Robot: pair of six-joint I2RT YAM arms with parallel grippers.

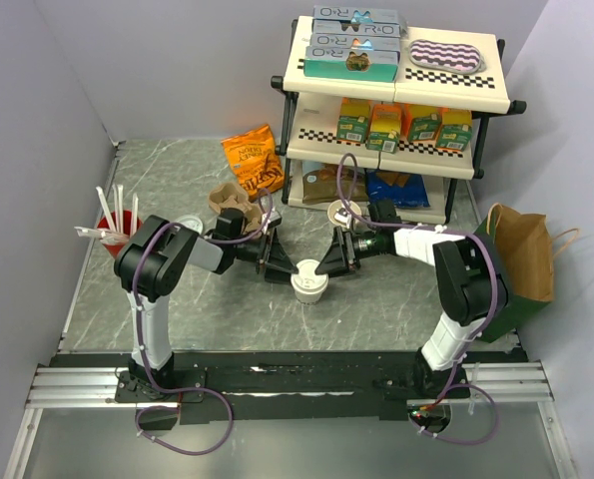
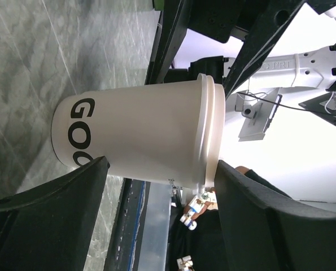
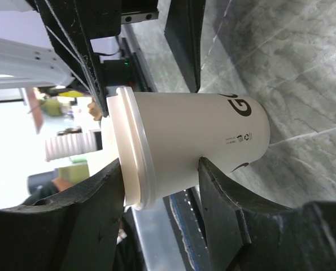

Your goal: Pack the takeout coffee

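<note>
So, where does the coffee (image 1: pixel 309 282) stand? — Student

Mid-worktop (image 1: pixel 217 319), upright, with its lid (image 3: pixel 131 141) on. The left gripper (image 1: pixel 285 267) lies at its 10 o'clock and the right gripper (image 1: pixel 331 265) at its 2 o'clock, the tips of the left just beside it and those of the right on it. — Tutor

Is either one grasping it? — Student

The right one, by the wrist views. Only the left gripper is released, with jaws apart; each is turned so that one finger sits low on the wall and the other by the lid rim. The coffee is clamped between the right gripper's fingers. Whether the left gripper's tips touch the paper cannot be told. — Tutor

What does the step call for, then? — Student

Probably seating the lid, then a lift. Press the rim evenly and straight down while the other gripper steadies the wall. For the lift, one gripper should turn level and close across the wall below the rim. It should close gently, since thin paper dents and a squeeze can pop the lid. The other gripper should back off first. Carry the coffee upright to the carrier (image 1: pixel 232 205) at 11 o'clock or the bag (image 1: pixel 524 254) at 3 o'clock; which is meant is not shown. Steer clear of the lidless cup (image 1: pixel 338 212) at 1 o'clock. — Tutor
</note>
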